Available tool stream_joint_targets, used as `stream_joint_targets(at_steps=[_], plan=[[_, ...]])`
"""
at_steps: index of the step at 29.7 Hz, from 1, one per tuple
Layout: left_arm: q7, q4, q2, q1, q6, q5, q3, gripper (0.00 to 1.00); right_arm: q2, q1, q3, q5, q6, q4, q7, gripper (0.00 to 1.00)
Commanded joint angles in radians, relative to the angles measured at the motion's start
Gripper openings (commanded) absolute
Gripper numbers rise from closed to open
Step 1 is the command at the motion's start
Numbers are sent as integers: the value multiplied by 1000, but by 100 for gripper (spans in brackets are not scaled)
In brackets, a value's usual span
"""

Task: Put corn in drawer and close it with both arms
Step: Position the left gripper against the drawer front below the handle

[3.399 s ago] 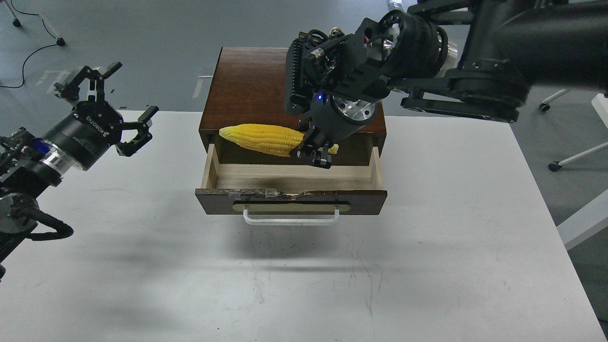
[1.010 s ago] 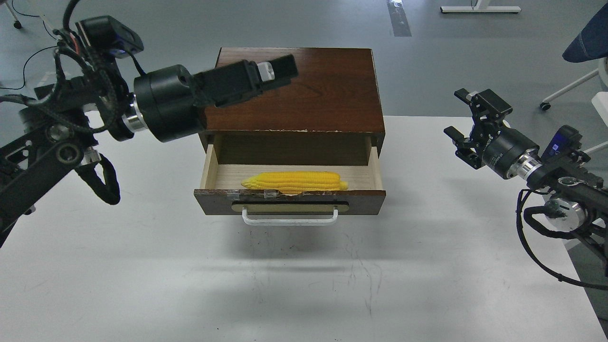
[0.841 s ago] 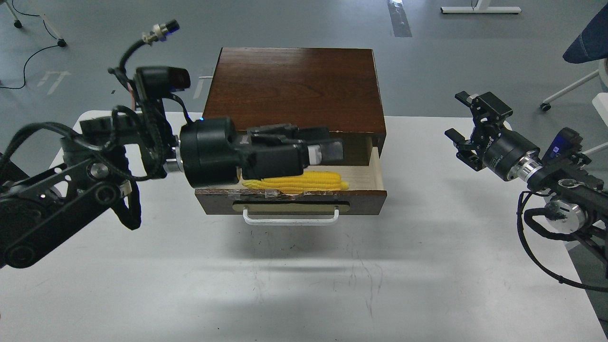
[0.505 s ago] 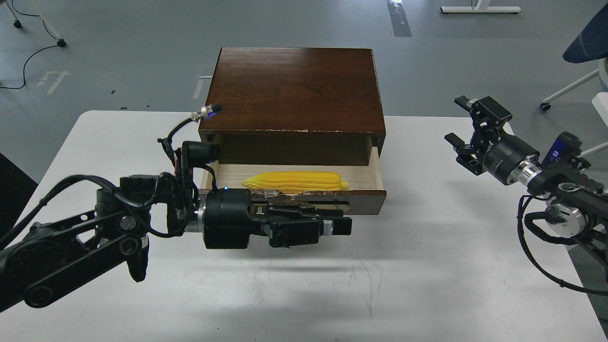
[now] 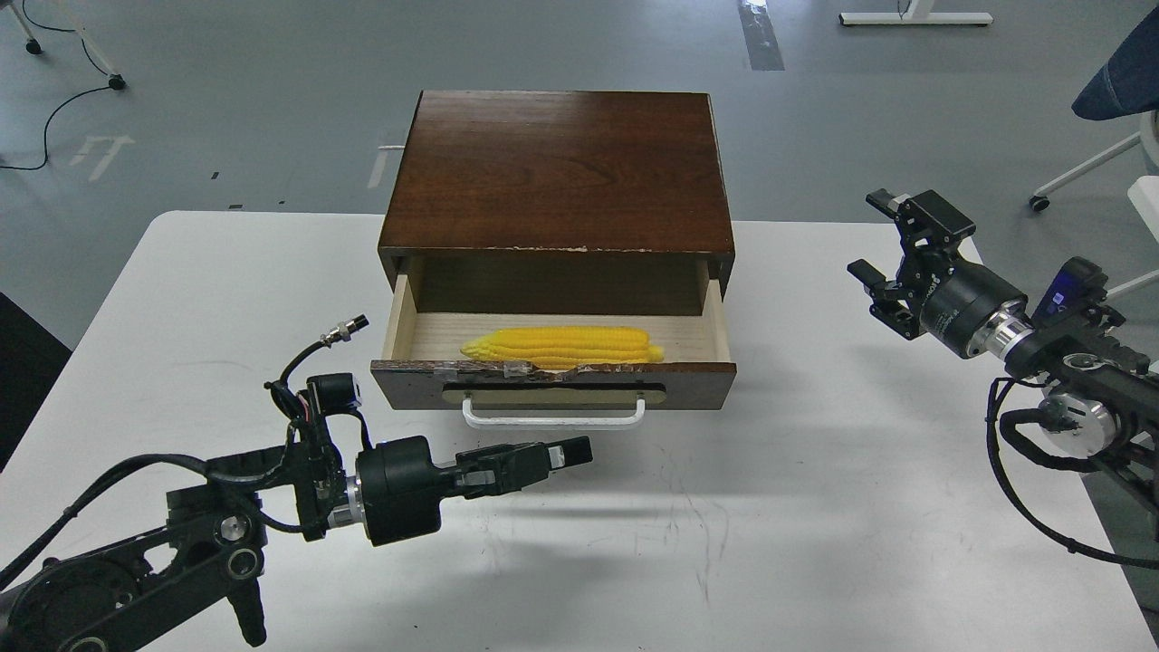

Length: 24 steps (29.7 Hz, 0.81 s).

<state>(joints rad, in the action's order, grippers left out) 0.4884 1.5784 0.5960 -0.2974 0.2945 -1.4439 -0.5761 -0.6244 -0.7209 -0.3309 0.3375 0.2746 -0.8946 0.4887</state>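
The yellow corn (image 5: 561,346) lies lengthwise inside the open drawer (image 5: 552,385), close behind its chipped dark front, tip to the left. The white bar handle (image 5: 552,417) faces me. My left gripper (image 5: 566,453) is well above the table just in front of the drawer front and below the handle. Its fingers point right, lie together and hold nothing. My right gripper (image 5: 883,240) hovers to the right of the cabinet, well apart from it, open and empty.
The dark wooden cabinet (image 5: 561,167) stands at the table's far middle. The white table (image 5: 724,543) has bare room in front and on both sides. Chair legs (image 5: 1077,181) stand on the floor at far right.
My right gripper let the corn go into the drawer and drew back to the right. My left arm swept from the left of the cabinet down to a spot in front of the drawer.
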Motion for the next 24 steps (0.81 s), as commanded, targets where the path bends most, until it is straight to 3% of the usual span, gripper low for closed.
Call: stream_joint_targets(at_steps=[1, 24], plan=[[0, -31, -1, 4, -11, -4, 1, 0, 0, 3, 1, 0, 0, -3, 0, 100], [0, -57, 1, 11, -14, -1, -5, 0, 2, 20, 1, 0, 2, -6, 0, 100]])
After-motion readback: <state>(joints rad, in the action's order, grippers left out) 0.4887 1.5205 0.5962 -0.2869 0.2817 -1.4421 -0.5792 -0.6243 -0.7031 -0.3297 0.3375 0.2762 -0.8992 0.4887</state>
